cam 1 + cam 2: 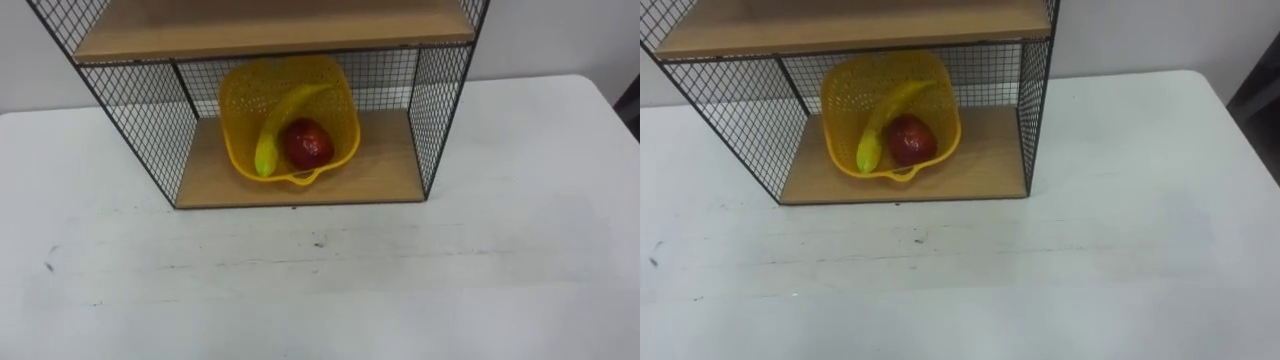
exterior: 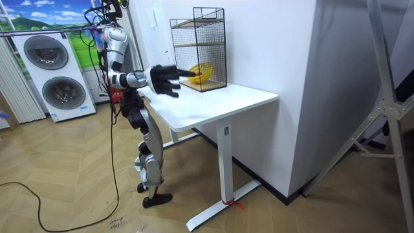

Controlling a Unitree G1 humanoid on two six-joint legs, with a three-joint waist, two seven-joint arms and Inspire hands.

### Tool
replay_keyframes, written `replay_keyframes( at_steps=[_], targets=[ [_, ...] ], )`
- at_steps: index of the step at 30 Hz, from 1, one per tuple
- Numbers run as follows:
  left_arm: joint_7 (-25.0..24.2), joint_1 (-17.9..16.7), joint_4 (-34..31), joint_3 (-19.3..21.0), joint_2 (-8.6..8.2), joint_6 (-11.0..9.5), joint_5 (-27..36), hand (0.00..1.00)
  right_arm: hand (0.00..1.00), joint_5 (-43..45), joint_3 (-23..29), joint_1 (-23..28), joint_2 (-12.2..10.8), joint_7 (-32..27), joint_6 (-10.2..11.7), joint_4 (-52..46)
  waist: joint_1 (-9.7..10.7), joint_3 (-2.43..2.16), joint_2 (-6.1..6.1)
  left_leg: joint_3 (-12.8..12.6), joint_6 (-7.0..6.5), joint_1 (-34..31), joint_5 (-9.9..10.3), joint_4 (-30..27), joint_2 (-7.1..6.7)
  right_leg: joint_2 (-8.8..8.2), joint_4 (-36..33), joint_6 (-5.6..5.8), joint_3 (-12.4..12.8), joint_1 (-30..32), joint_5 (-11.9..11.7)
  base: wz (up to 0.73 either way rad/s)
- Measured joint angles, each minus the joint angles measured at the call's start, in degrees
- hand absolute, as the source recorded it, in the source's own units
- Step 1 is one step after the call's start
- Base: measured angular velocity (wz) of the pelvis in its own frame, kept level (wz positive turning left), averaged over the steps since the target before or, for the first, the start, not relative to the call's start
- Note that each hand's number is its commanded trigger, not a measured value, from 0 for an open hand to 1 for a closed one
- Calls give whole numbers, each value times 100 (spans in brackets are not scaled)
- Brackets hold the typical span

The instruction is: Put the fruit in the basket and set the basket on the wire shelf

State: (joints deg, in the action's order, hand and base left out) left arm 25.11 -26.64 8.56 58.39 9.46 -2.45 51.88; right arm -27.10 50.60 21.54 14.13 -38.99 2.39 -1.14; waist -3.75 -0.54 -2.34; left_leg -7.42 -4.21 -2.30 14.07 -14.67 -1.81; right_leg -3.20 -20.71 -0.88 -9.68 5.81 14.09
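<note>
On the bottom wooden board of the black wire shelf (image 1: 140, 120) you see the yellow plastic mesh basket (image 1: 240, 100), holding a yellow-green banana (image 1: 283, 115) and a red apple (image 1: 308, 145). Your right robot hand (image 2: 165, 79) hangs raised by the white counter (image 1: 400, 270), fingers spread apart.

The basket (image 1: 240, 100) is bright yellow openwork mesh. In it, the banana (image 1: 280, 125) is yellow going green at its near end, and the apple (image 1: 308, 145) is deep red. The wire shelf (image 1: 140, 120) is black grid with pale wood boards. The table (image 1: 480, 270) is white with faint grey scuffs.
</note>
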Motion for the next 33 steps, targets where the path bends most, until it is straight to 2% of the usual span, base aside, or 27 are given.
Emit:
replay_keyframes(
  at_steps=[4, 6, 9, 15, 18, 20, 23, 24, 26, 29, 31, 33],
  targets=[
    [348, 2, 848, -11, 4, -70, 60, 0, 0, -256, -6, 43, -2, -48, 12, 922, 26, 0, 16, 5, 0, 4, 0, 20, -1, 1, 17, 2, 0, -5, 1, 0],
    [480, 9, 1560, -14, 4, -169, 268, 0, 0, -558, -1, 63, -3, -25, 28, 1724, 52, -3, 23, 12, 1, 10, 1, 18, 1, 5, 69, 1, 1, -25, 1, 0],
    [558, 25, 2569, -12, 22, -254, 265, 0, 0, -1136, 75, 61, -2, 42, 64, 2922, 103, 3, 15, 118, 8, 100, 6, 29, -5, 21, 176, 11, -49, -181, -8, 13],
    [405, 199, 4355, -6, 23, -307, 245, 0, 0, -1300, 41, -48, -19, 271, 139, 4859, 179, -12, 61, 169, 12, 121, 9, 18, -4, 33, 211, 17, -66, -214, -14, 5],
    [345, 291, 4696, -145, 9, -360, 226, 0, 0, -1265, -69, -157, -101, 300, 209, 5448, 193, 2, 109, 193, 24, 160, 16, 14, 2, 50, 234, 15, -63, -262, -14, 4],
    [198, 390, 4914, -357, -62, -395, 12, 0, 0, -1262, -321, -268, -218, 418, 208, 5948, 197, -22, 168, 192, 35, 190, 26, 10, 10, 55, 240, 9, -64, -295, -10, 0],
    [8, 512, 5019, -679, -232, -389, -303, 0, 0, -1158, -611, -333, -338, 615, 196, 6325, 209, -23, 190, 190, 28, 211, 33, 10, 15, 70, 319, 18, -62, -356, -47, 0],
    [-38, 517, 5045, -785, -240, -383, -372, 0, 0, -1047, -674, -353, -356, 633, 179, 6381, 214, -24, 195, 186, 25, 216, 34, 10, 14, 70, 320, 21, -58, -370, -48, -5],
    [-282, 533, 5130, -1111, -249, -305, -929, 0, 0, -723, -910, -363, -430, 817, 170, 6496, 212, -19, 200, 139, 18, 275, 39, 47, 14, 79, 320, 29, 3, -427, -53, -11],
    [-649, 656, 5377, -1365, -241, -235, -1636, 0, 0, -508, -1242, -481, -437, 1105, 81, 6906, 211, -17, 195, 119, 12, 401, 42, 113, 17, 95, 399, 38, 40, -501, -71, -7],
    [-889, 721, 5549, -1657, -249, -103, -2146, 0, 0, -232, -1503, -574, -443, 1350, -80, 7140, 214, -17, 198, 108, 10, 444, 44, 136, 15, 113, 415, 43, 105, -521, -74, -7],
    [-1141, 740, 5569, -2110, -290, 155, -2978, 0, 0, 237, -1843, -662, -443, 1687, -280, 7379, 234, -16, 196, 107, 7, 491, 70, 127, 22, 125, 443, 44, 110, -582, -75, -3]
  ],
)
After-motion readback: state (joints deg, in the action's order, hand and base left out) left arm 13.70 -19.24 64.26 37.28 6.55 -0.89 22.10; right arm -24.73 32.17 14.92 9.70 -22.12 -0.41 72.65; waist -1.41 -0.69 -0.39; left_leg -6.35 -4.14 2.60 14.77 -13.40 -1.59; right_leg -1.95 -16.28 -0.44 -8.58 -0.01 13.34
